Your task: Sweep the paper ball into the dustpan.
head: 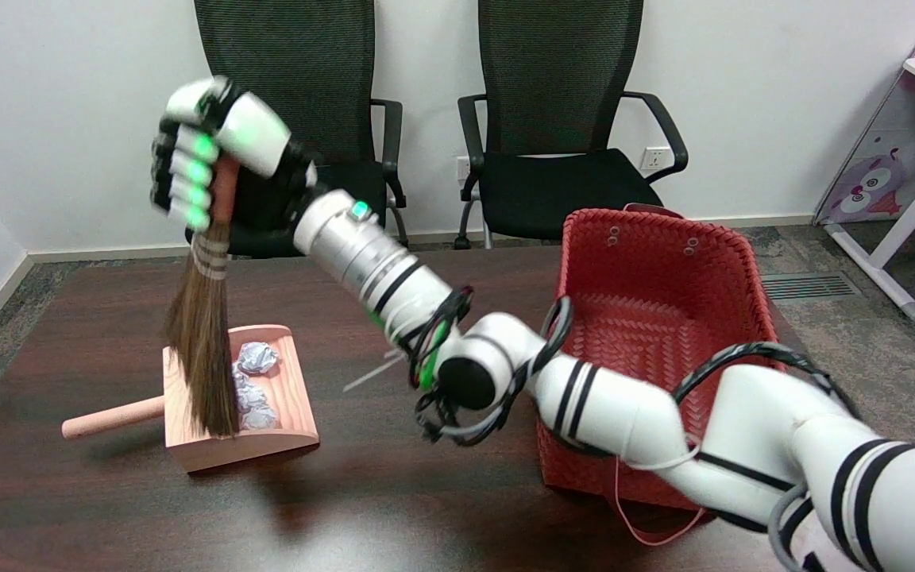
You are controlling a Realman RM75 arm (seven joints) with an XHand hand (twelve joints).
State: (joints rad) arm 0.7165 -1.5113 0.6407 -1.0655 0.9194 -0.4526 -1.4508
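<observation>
Head view, one moment, items listed in turn.

Right hand [215, 155]: raised well above the table [426, 508], fingers wrapped tight round the broom [205, 334] handle; nothing else in it.

Broom: reddish handle in the fist, bound neck just below, brown bristles hanging nearly straight down, tips in front of the dustpan's left half. Whether the tips touch the pan floor cannot be told from this angle; they appear lifted.

Dustpan [291, 397]: pale wood, a box open toward the right, with a round peg handle pointing left. It sits flat on the table's left part.

Paper ball [257, 357]: crumpled white-grey paper, inside the dustpan near its middle; more crumpled paper lies lower down beside the bristles, partly hidden by them. No paper shows on the bare table.

Basket [656, 262]: red woven, right of centre, well apart from the pan, partly behind the arm.

Chairs [299, 103]: two, black mesh, beyond the table.

Step in hand, as judged: the sweep looks finished and the broom is clear of the load. Advice for doing it well: move the broom straight up and away so the bristles neither flick paper back out nor catch the pan's wall and shift it. Keep the grip firm, since a handle turning in the fist would swing the bristles. Check that no scrap lies behind the bristles before calling it done.
</observation>
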